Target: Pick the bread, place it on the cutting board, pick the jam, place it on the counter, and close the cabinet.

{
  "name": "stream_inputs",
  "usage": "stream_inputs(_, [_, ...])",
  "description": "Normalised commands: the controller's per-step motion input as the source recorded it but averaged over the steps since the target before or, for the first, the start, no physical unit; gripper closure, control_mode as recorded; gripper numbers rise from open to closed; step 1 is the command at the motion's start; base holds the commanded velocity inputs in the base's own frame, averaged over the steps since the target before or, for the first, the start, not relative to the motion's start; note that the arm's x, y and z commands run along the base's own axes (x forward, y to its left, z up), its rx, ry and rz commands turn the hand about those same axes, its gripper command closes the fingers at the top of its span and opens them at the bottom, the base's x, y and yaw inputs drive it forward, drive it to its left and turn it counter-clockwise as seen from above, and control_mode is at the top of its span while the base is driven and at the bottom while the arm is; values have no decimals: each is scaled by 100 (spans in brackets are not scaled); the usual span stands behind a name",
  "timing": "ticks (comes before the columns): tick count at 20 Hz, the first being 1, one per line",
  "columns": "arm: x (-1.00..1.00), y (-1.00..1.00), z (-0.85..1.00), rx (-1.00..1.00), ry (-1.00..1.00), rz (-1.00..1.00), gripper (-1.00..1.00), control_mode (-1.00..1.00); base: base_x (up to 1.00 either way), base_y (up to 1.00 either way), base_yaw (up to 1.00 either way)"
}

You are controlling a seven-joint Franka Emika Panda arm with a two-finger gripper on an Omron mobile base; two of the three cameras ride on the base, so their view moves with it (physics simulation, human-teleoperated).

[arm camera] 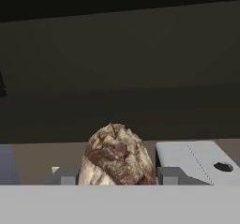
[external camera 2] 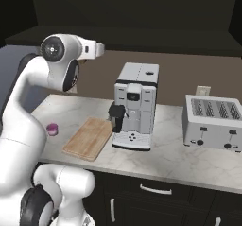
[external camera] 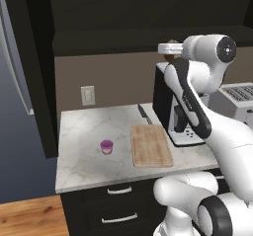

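Holding the bread [arm camera: 117, 156] between my tool [arm camera: 117, 176] fingers [arm camera: 171, 175], seen bottom centre of the hand view; jaws closed partway against the loaf's two sides, loaf crusty brown with pale patches. Behind it, upper part of that frame, dark cabinet [arm camera: 122, 54] interior. Lower right of the hand view, white top of the coffee machine [arm camera: 197, 160] with a small dark hole.

Left base view, left to right: tall dark panel at left edge, wall outlet [external camera: 88, 95] centre-left on the brown backsplash. Tabletop [external camera: 84, 131] white-grey marble, middle of frame. Jam [external camera: 106, 146] stands upright on the tabletop, centre-left, just left of the cutting board [external camera: 150, 145] and apart from it. Cutting board lies flat at centre with nothing on it. A knife [external camera: 144, 113] lies just behind the board's far edge. Coffee machine right of the board, touching or nearly touching its right edge, cannot tell which. My arm crosses right side of frame; my wrist sits up near the cabinet's bottom edge, upper right, with a bit of brown bread [external camera: 170, 57] peeking there. Toaster [external camera: 239, 99] at far right edge.

Right base view, left to right: jam at lower left beside my arm, then cutting board, coffee machine centre, toaster right. Black drawers [external camera 2: 156, 192] with silver handles along the bottom.
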Motion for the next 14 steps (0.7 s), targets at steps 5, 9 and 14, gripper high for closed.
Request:
stream_inputs(5, [-59,0,-34,0,3,0,100,-100,0,0,0])
stream_inputs(9, [-38,0,-59,0,8,0,100,-100,0,0,0])
stream_inputs(14, [-24,0,-54,0,15,0,100,-100,0,0,0])
